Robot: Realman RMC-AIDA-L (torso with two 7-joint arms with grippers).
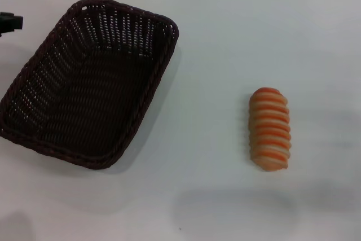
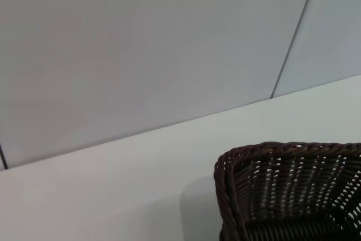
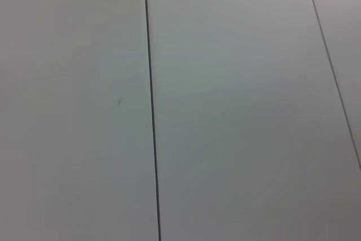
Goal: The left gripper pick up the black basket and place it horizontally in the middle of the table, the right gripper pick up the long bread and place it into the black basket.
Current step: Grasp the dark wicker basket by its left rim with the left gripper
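Black basket [image 1: 84, 83] table-left — long bread [image 1: 270, 129] well apart.

One black basket [image 1: 84, 83] at the left of the frame, one long bread [image 1: 270, 128] at the right, both on one white table [image 1: 225, 55]

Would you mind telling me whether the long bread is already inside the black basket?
No, the long bread lies on the bare white table, well apart from the empty black basket.
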